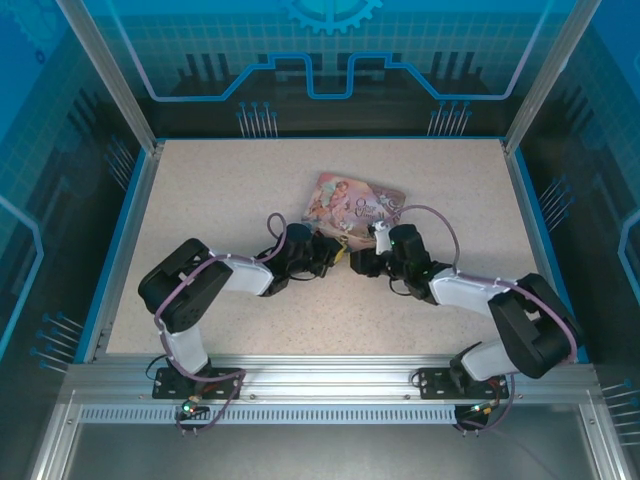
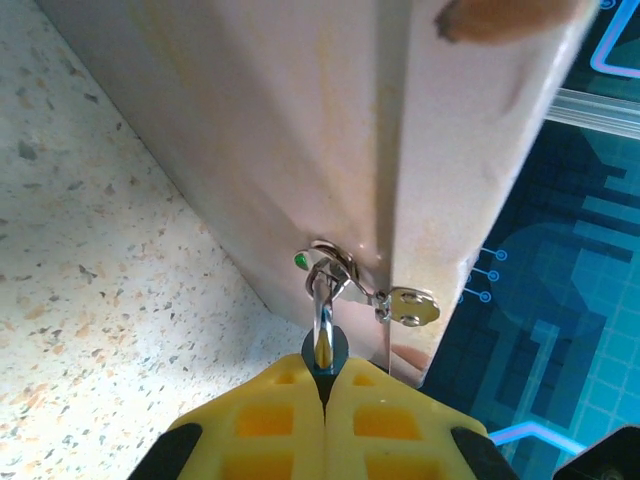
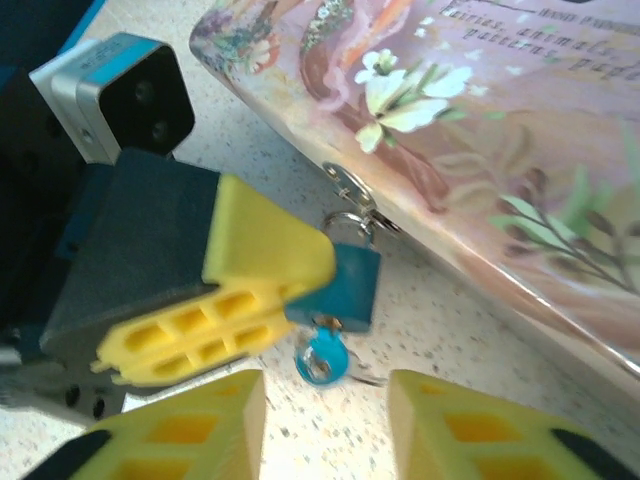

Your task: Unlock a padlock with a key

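The pink tin box (image 3: 500,150) has its lid down, so I cannot see what is inside. On the tin's near edge is a little metal loop (image 2: 335,262). The blue padlock (image 3: 352,285) hangs from that loop, right beside the tin wall and low over the tabletop (image 1: 200,190). My left end effector (image 2: 325,385) is pinched tight on the padlock. The key (image 3: 322,357), with a round blue head, sits just under the padlock. My right end effector (image 3: 325,400) is near the key with its fingers apart, holding nothing. It is crowded at the tin's near edge. There is lots of bare tabletop to the left and right of the tin.
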`<state>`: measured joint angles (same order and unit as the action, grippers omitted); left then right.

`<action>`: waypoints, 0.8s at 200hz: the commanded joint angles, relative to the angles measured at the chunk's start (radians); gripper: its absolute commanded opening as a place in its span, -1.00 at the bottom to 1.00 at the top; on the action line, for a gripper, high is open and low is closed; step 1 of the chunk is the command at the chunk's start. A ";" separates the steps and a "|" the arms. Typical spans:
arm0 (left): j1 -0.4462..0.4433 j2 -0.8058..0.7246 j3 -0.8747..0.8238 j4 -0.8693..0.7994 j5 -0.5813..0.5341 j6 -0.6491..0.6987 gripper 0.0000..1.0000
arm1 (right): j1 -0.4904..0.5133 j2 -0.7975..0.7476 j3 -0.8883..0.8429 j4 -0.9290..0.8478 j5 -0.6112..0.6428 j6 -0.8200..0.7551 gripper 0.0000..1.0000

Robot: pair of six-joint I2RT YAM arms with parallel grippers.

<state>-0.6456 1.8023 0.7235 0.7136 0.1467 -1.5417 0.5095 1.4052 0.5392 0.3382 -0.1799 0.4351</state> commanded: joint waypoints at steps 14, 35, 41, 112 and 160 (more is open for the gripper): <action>0.020 0.004 -0.028 0.056 0.010 0.032 -1.00 | -0.064 -0.103 0.021 -0.172 0.029 -0.069 -0.10; 0.025 0.025 -0.042 0.071 0.019 0.026 -1.00 | -0.101 -0.108 0.070 -0.253 0.027 -0.077 -0.09; 0.026 0.029 -0.046 0.075 0.019 0.024 -1.00 | -0.109 -0.106 0.081 -0.266 0.029 -0.073 -0.08; 0.030 0.020 -0.056 0.011 0.017 0.047 -0.17 | -0.126 -0.059 0.211 -0.380 0.156 -0.045 0.24; 0.039 -0.149 -0.078 -0.176 -0.023 0.145 0.21 | -0.170 -0.105 0.243 -0.450 0.169 -0.069 0.39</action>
<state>-0.6197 1.7672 0.6594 0.6548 0.1516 -1.4750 0.3683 1.3342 0.7490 -0.0383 -0.0360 0.3847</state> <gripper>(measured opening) 0.578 0.673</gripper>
